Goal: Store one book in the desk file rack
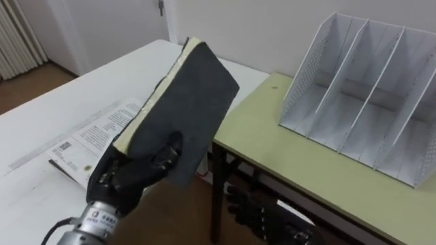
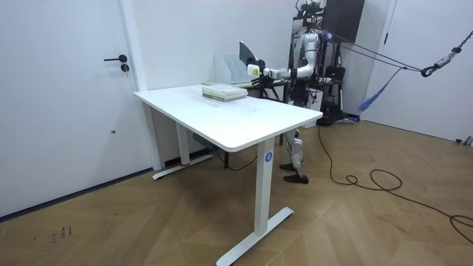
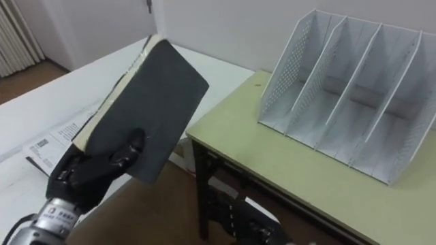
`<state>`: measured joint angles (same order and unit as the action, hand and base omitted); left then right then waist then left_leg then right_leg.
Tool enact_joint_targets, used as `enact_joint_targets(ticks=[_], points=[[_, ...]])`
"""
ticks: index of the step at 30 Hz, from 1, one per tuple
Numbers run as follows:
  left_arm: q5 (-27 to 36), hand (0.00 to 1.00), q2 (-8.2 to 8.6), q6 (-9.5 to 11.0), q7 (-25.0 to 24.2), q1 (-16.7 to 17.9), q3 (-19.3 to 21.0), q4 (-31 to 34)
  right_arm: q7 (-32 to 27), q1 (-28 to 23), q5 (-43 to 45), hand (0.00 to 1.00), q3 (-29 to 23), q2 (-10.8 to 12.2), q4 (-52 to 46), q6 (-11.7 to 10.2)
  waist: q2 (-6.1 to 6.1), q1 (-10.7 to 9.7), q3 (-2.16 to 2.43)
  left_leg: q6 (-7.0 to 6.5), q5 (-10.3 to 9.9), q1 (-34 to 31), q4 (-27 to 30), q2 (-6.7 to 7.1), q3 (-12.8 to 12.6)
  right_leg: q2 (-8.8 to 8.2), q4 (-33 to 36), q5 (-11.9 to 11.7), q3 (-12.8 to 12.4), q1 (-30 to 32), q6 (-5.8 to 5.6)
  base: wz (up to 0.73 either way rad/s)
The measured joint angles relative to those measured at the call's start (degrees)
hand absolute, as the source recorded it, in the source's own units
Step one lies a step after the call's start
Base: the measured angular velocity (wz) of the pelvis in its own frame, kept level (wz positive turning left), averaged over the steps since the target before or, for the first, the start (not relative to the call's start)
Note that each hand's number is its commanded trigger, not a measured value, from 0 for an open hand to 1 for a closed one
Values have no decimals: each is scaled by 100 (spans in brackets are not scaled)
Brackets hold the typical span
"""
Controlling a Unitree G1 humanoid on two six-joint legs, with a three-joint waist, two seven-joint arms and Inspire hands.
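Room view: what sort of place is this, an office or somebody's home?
Probably an office or test room: a white desk, a file rack on a green table, and a plain door. The left hand holds a book there.

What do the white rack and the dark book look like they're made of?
The rack looks like white painted sheet metal: thin flat dividers, a side panel punched with small holes. The book has a matte dark cover, likely card or cloth, over pale paper pages.
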<state>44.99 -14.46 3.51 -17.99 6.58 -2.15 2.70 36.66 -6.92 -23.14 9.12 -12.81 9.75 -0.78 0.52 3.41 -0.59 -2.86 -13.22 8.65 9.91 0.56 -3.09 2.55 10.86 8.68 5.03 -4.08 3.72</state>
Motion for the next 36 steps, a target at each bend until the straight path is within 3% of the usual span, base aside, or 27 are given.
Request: enact_joint_targets(ticks=[6, 11, 18, 25, 30, 36], points=[[975, 100, -89, -372, -724, 50, 12, -258, 177, 31, -1547, 0, -213, 13, -15, 230, 37, -4, -25, 1, -2, -20, 87, 11, 11, -26, 1, -1, 35, -36, -2, 2], [1185, 100, -142, -623, -986, 49, 17, -290, 204, 19, -2864, 0, -243, 46, -113, 441, 85, -1, -33, 1, -3, -110, 107, 11, 13, -27, 89, 14, 31, 54, 5, 0], [1299, 100, -148, -1029, -1268, 44, -31, -290, 220, -4, -4652, 0, -247, 58, -772, 699, 209, -29, 56, 1, -3, -112, 159, 12, -37, -34, 164, 17, 0, 104, 6, -2], [1362, 100, -163, -1436, -1717, -15, -23, -291, 139, -70, -5351, 0, -259, 27, -1150, 1019, 225, -45, 65, -10, -11, -75, 171, 8, -143, -35, 286, 46, -69, 113, 4, -4], [1433, 100, -204, -1712, -1956, -15, -22, -290, 61, -126, -5353, 0, -317, -48, -1482, 1184, 255, -45, 85, -21, -19, -61, 184, 12, -154, -36, 367, 70, -110, 113, 3, 0], [1624, 100, -233, -1845, -2203, -30, -7, -275, 9, -216, -5353, 0, -342, -83, -1871, 1284, 271, 5, 104, -19, -21, -49, 182, 13, -161, -30, 439, 131, -145, 155, 16, -1]])
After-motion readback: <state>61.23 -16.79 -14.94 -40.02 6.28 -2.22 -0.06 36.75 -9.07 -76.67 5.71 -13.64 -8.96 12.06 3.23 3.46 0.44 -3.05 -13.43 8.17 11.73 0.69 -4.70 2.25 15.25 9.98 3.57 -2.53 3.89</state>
